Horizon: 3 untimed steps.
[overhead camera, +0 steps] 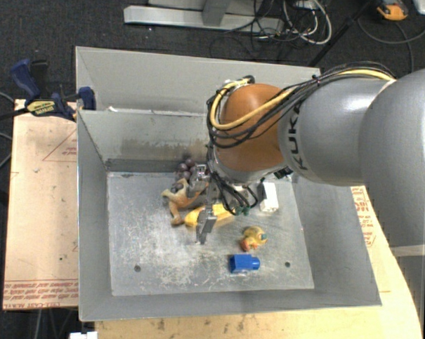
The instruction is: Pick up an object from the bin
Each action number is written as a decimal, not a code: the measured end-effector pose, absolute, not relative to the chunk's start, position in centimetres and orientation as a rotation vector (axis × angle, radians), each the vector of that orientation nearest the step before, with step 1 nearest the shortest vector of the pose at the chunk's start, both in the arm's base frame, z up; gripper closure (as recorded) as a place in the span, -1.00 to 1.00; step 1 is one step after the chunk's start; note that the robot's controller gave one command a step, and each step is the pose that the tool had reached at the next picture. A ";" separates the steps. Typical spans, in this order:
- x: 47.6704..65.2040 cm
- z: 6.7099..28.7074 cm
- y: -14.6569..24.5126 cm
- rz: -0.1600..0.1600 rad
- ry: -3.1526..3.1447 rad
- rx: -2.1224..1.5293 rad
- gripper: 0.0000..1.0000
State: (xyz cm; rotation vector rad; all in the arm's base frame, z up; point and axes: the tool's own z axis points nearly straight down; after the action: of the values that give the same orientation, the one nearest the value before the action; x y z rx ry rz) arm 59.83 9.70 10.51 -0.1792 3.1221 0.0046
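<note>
The claw (206, 227) is lowered at the near edge of a small heap mid-bin (145, 268), directly over a yellow toy (191, 218) whose long axis runs left to right; whether the claw is apart or together cannot be told.

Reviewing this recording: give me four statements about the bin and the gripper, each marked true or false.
1. The blue block lies near the front of the bin, apart from the heap. True.
2. The gripper is over the blue block. False: it is over a yellow piece at the heap's edge.
3. A small yellow-orange toy lies just behind the blue block. True.
4. The arm comes in from the view's left. False: from the right.
</note>
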 end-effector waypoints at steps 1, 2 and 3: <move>65.0 9.9 8.2 0.035 3.113 -0.373 1.00; 65.0 9.9 8.2 0.035 3.113 -0.373 1.00; 64.4 10.1 8.3 0.025 3.100 -0.369 1.00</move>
State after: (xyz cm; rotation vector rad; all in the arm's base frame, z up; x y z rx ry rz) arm 64.40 8.31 10.09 -0.3691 3.0999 0.0249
